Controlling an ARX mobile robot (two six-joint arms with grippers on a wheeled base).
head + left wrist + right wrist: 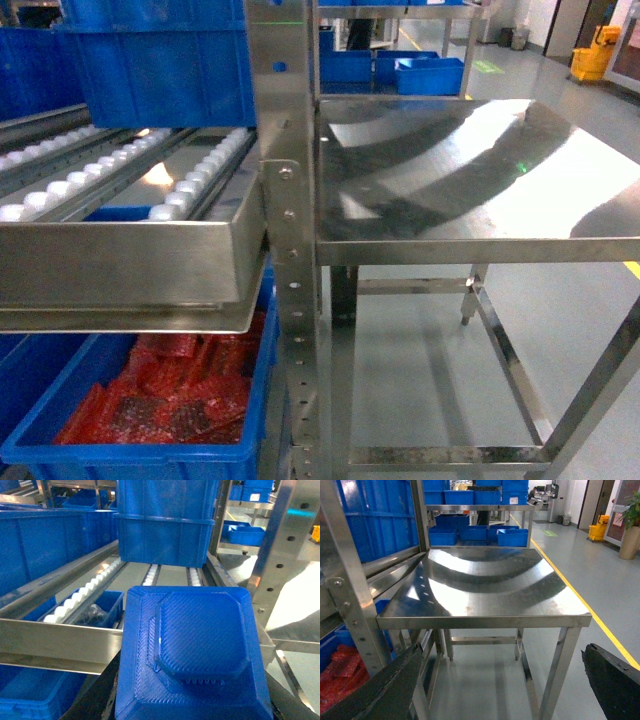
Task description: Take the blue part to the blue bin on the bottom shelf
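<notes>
Blue part (195, 655): fills the left wrist view, close to the camera, in front of the shelf's front rail.
Left jaws: they clamp the part.
Right jaws (495, 690): spread wide, nothing between the dark fingers (385, 690).
Shelf (130, 255): steel rack level with white roller tracks (195, 180), blue bin (165, 525) at the back of the track.
Lower bin (150, 415): blue, holds red bagged items.
Bench (470, 180): bare polished steel top, right of the rack post.
Room: grey glossy floor (600, 570), yellow line, more blue bins behind.
</notes>
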